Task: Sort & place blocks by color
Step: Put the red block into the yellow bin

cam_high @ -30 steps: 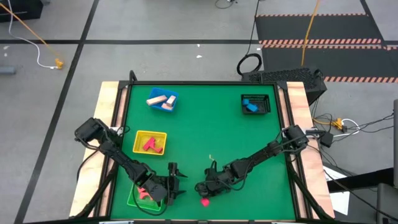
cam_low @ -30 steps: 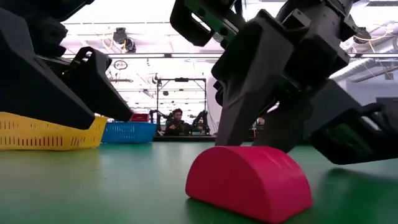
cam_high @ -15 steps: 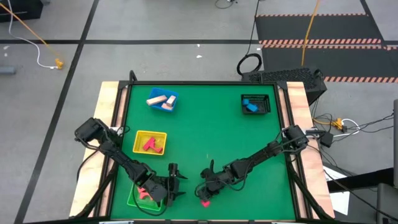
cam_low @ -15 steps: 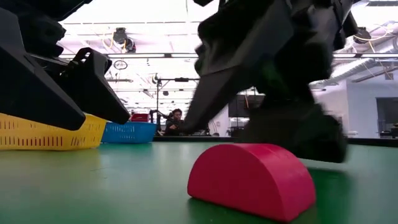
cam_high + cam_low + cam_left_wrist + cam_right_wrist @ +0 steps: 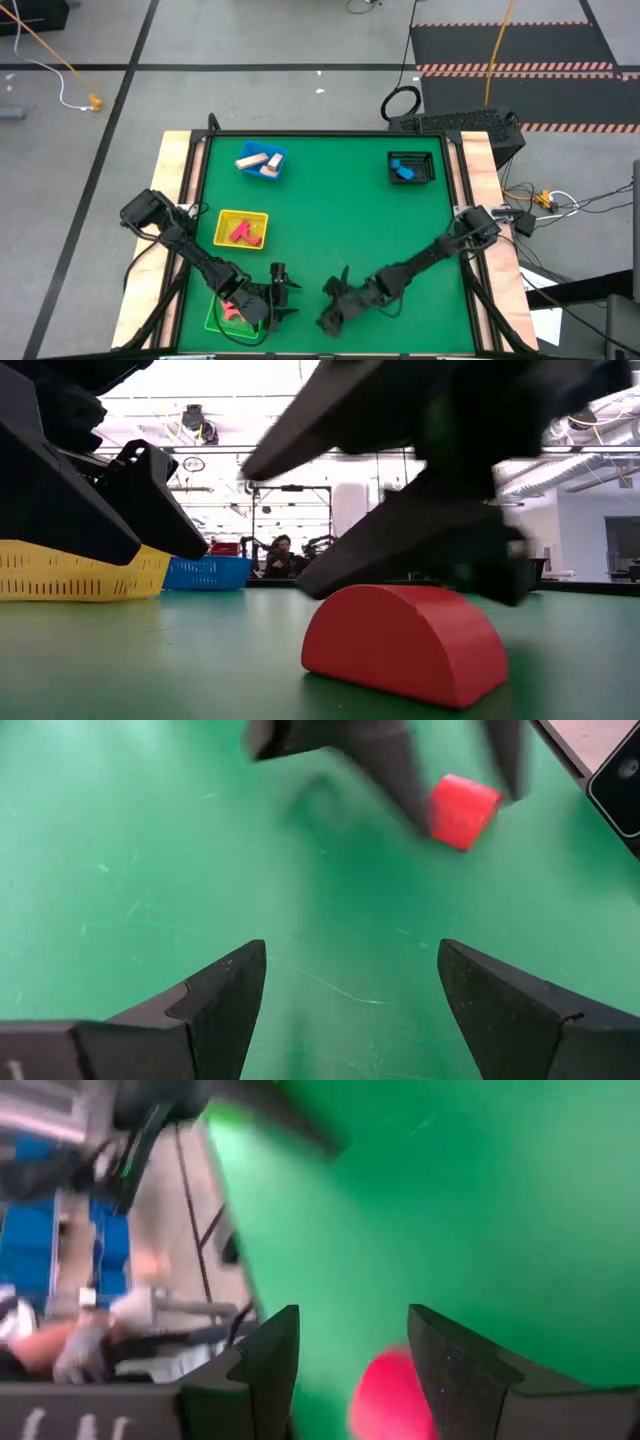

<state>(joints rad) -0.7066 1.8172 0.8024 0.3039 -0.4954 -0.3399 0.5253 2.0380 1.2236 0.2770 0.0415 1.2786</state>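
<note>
A red half-round block (image 5: 405, 642) lies flat side down on the green table near its near edge; it also shows in the left wrist view (image 5: 462, 810). In the high view my right gripper (image 5: 330, 317) covers it. That gripper is open, and its blurred fingers stand on either side of the block (image 5: 393, 1398). My left gripper (image 5: 283, 290) waits open just to the left, with nothing between its fingers (image 5: 350, 990). My right gripper comes at the red block (image 5: 462, 810) slanting down from the table's right, one open finger on each side. The fingers are blurred, and I cannot tell whether they touch it. The block rests on the table.
A blue tray (image 5: 277, 152) with tan blocks stands far left. A yellow tray (image 5: 225, 222) holds red and pink blocks. A green tray (image 5: 213, 318) lies under my left arm. A black mesh basket (image 5: 425, 160) with a blue block sits far right. A person (image 5: 285, 550) shows beyond the table.
My right gripper has risen slightly over the red block, and its fingers have opened. The block has stayed where it was.
</note>
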